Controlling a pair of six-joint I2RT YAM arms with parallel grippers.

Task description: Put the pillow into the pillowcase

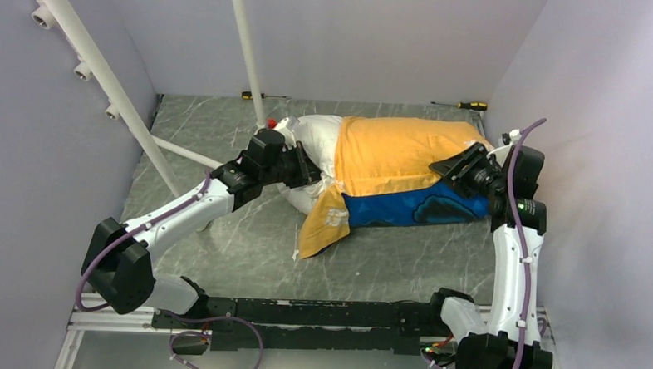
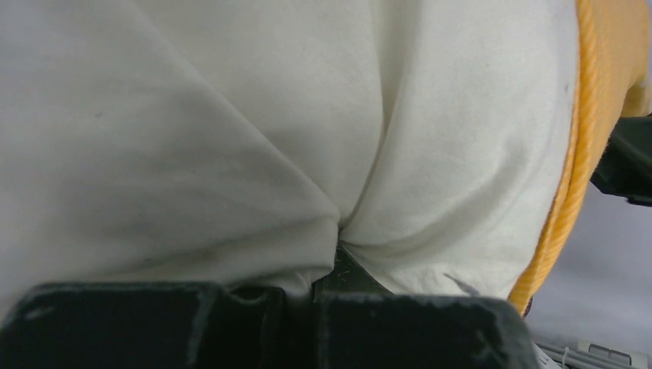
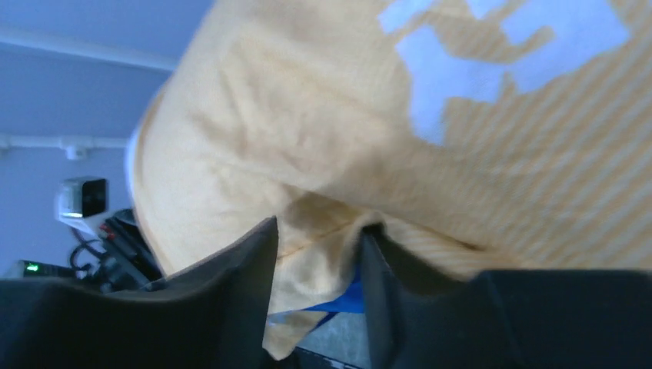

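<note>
Shows the pillow point(image 1: 313, 138) lying across the far half of the table point(image 1: 245, 247), closer to the right edge than the left. Has its right part inside the pillowcase point(image 1: 395, 150), its white left end bare. Presents the pillowcase yellow side up, blue side along the near flank, one loose yellow flap spilling onto the table toward the near edge. Finds the left jaws shut on a fold of the pillow's bare end, just beside the pillowcase's open hem. From the left wrist, gives white cloth puckering to a point at the black fingers point(image 2: 415, 330), yellow hem at the right. Puts the right jaws at the pillowcase's closed end, near the yellow-blue border, narrowed around a bunched yellow fold with a sliver of blue below. Firm grip or mere straddle: cannot tell. Sets one screwdriver point(image 1: 466, 105) against the far edge by the right corner, a second screwdriver point(image 1: 254, 95) farther left along the same edge.
</note>
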